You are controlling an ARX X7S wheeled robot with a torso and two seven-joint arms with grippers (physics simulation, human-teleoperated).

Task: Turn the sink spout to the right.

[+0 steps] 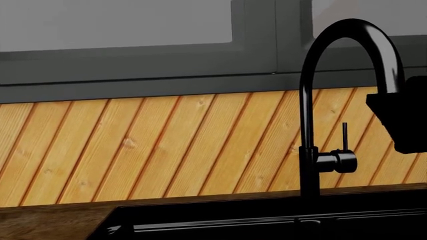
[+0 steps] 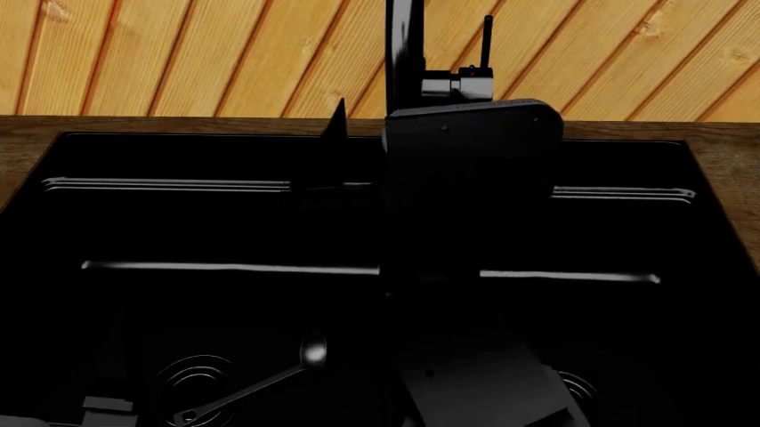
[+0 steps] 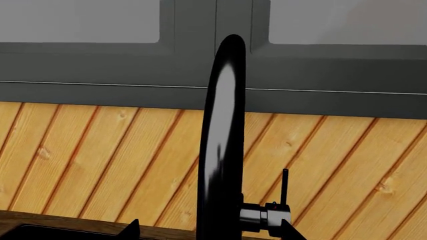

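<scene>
spout [image 1: 308, 115], one only, rises glossy black at the far rim of the single dark sink [image 2: 214, 222], in front of the diagonal wood-plank wall [image 1: 167, 145]. its neck arches high and curves back down over the basin. one thin lever rod [image 1: 344, 136] stands upright on the one side valve [image 1: 337, 161], just right of the neck. one ladle [image 2: 255, 381] lies near the left drain. the right arm [image 2: 469, 213] reaches toward the spout; two dark finger tips [image 3: 130, 230] flank the neck's base with a gap between them, seemingly released. the left gripper's state i cannot tell.
</scene>
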